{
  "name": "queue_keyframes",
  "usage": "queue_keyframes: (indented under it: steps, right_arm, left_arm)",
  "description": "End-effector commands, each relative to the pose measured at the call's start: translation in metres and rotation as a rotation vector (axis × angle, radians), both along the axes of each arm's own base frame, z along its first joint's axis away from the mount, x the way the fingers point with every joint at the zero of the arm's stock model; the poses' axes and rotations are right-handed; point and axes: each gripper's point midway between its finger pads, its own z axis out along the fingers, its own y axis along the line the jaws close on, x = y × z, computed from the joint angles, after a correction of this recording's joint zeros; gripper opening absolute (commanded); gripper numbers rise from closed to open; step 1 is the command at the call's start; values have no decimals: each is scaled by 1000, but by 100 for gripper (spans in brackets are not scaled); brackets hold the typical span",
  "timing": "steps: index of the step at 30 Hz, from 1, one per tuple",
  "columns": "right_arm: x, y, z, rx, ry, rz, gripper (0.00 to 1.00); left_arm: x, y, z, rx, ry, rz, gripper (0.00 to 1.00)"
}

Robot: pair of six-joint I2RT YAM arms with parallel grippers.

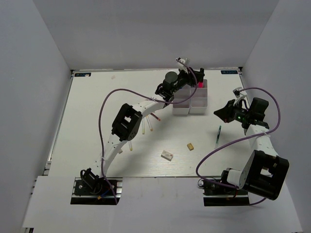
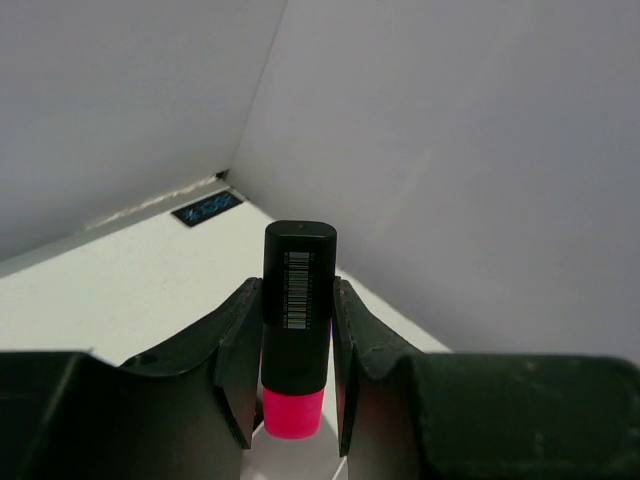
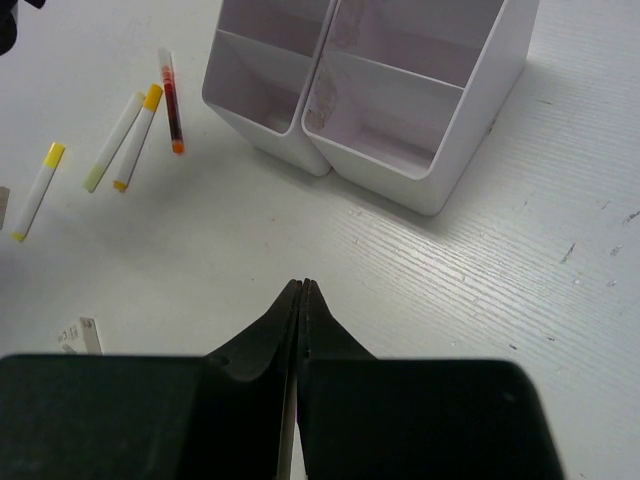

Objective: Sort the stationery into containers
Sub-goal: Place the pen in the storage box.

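White wood-grain table (image 1: pixel 92 121), lightly scuffed, boxed in by plain pale grey walls (image 1: pixel 146 29) on three sides. Left gripper (image 2: pixel 297 300) is clamped on the pink-black marker (image 2: pixel 298 255), at the top edge of the white bins (image 1: pixel 181 110), upper centre-right in the top view. Right gripper (image 3: pixel 301 292) is pinched together and empty, centre right beside the bins. Yellow pens (image 3: pixel 128 140) and red pen (image 3: pixel 172 100) lie upper left in the right wrist view. Green-black marker (image 1: pixel 219 133), tan eraser (image 1: pixel 191 146) and white eraser (image 1: pixel 167 154) lie loose mid-table.

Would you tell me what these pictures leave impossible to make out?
Top view: left gripper covers the far containers.
Top view: left arm hides part of the pens.
Right wrist view: right gripper cuts off the white eraser.
Left wrist view: what lies below the pink-black marker.
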Motion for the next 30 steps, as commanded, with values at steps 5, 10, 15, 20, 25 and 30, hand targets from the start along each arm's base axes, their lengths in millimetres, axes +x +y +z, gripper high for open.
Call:
queue_keyframes:
  steps: [5,10,15,20,25,30]
  right_arm:
    - [-7,5,3,28,-5,22,0]
    - [-8,6,3,34,-1,25,0]
    - [-8,5,3,31,-6,28,0]
    - [-9,6,3,35,-3,33,0]
    - [-10,8,2,38,-1,37,3]
    - [-10,8,3,39,-8,41,5]
  left_arm:
    - [16,14,39,-20,-70,120,23]
    - [20,13,31,6,-53,131,24]
    - [23,15,24,42,-61,148,25]
    - [25,16,19,68,-57,162,32]
    - [29,19,14,85,-46,184,41]
    - [30,20,13,97,-44,195,53]
